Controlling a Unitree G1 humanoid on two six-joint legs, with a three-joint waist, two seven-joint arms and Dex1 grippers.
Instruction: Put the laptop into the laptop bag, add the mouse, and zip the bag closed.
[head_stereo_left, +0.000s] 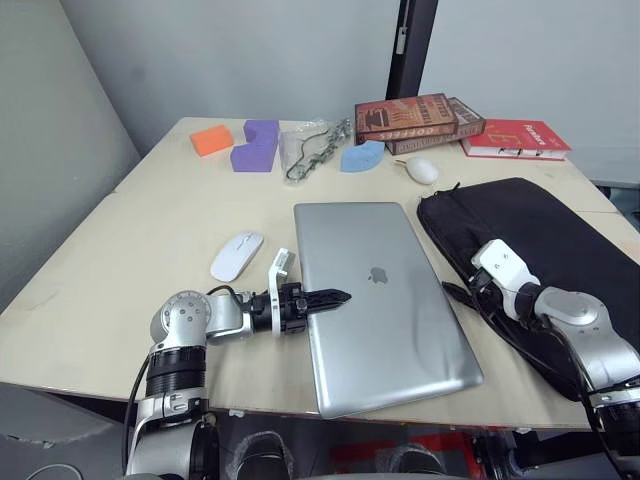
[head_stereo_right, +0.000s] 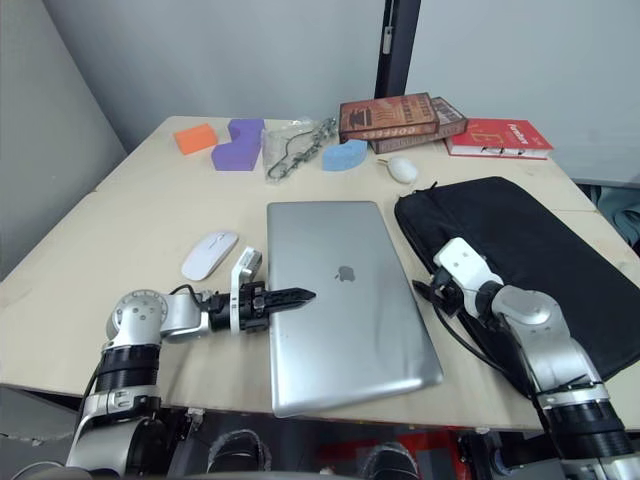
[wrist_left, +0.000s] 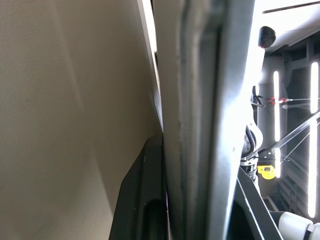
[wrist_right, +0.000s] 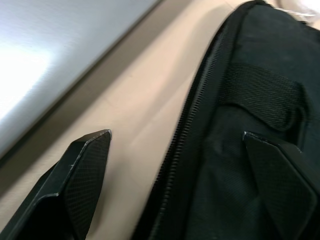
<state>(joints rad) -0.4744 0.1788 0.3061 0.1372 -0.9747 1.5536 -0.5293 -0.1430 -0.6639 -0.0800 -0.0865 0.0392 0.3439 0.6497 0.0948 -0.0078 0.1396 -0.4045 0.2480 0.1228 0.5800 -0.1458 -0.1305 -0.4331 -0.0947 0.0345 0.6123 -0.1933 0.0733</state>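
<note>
The closed silver laptop (head_stereo_left: 385, 300) is over the middle of the table, its left edge held up off the table top. My left gripper (head_stereo_left: 335, 297) reaches in from the left and is shut on the laptop's left edge, one black finger lying on the lid. In the left wrist view that edge (wrist_left: 200, 100) runs between the two fingers (wrist_left: 145, 200). The black laptop bag (head_stereo_left: 545, 235) lies flat to the right of the laptop. My right gripper (wrist_right: 176, 134) stands open over the bag's left zipper edge, one finger above the table and one above the fabric. The flat white mouse (head_stereo_left: 237, 255) rests left of the laptop.
At the back stand stacked books (head_stereo_left: 420, 118), a red book (head_stereo_left: 515, 138), a puffy white lump (head_stereo_left: 422, 170), a blue piece (head_stereo_left: 361, 156), a clear bag holding a chain (head_stereo_left: 312, 148), a purple block (head_stereo_left: 258, 145) and an orange block (head_stereo_left: 211, 139). The table's front edge is close to the laptop.
</note>
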